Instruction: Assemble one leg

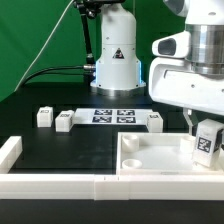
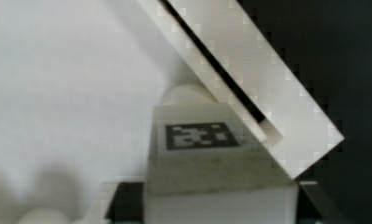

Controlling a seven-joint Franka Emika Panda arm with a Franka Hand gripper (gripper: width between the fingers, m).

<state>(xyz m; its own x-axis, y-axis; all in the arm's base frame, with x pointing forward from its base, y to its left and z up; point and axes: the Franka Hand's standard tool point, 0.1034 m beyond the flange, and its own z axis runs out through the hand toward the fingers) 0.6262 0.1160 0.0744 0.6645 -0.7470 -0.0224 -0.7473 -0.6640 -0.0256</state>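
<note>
My gripper (image 1: 205, 140) is shut on a white leg (image 1: 207, 143) with a black-and-white tag, held over the right part of the big flat white panel (image 1: 150, 155). In the wrist view the leg (image 2: 209, 150) fills the space between my dark fingers (image 2: 130, 200), its tag facing the camera, with the panel (image 2: 67, 100) and its raised edge (image 2: 254, 70) beyond. Three more legs lie on the black table: two at the exterior view's left (image 1: 43, 117) (image 1: 64, 121) and one right of the middle (image 1: 155, 121).
The marker board (image 1: 112, 115) lies flat behind the legs, before the arm's white base (image 1: 115, 60). A low white wall (image 1: 60, 180) runs along the near table edge, with a short piece (image 1: 10, 150) at the exterior view's left.
</note>
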